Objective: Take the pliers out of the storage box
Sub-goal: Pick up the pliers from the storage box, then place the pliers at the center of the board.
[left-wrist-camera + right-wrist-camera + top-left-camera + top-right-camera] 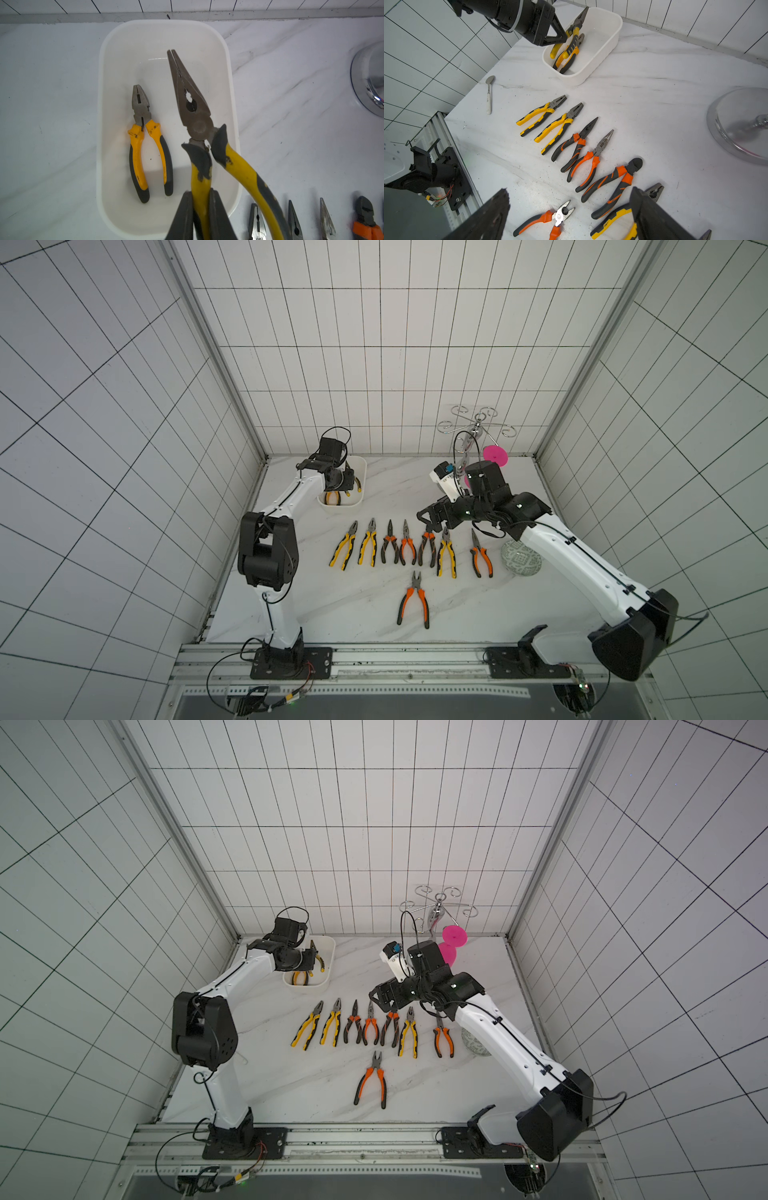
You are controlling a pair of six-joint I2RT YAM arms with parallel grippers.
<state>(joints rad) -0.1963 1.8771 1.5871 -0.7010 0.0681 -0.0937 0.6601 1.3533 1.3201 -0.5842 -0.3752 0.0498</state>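
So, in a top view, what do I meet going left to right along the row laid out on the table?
leftmost yellow pliers → second yellow pliers → dark long-nosed pliers → bright orange long-nosed pliers → orange-banded cutters → third yellow pliers → rightmost orange pliers → green patterned disc

My left gripper [200, 192] is black, its pliers [194, 116] yellow and grey, the storage box [124, 41] white, the table [52, 104] grey-veined white.

White tiled walls [374, 344], dark grout; white marbled tabletop [340, 614].
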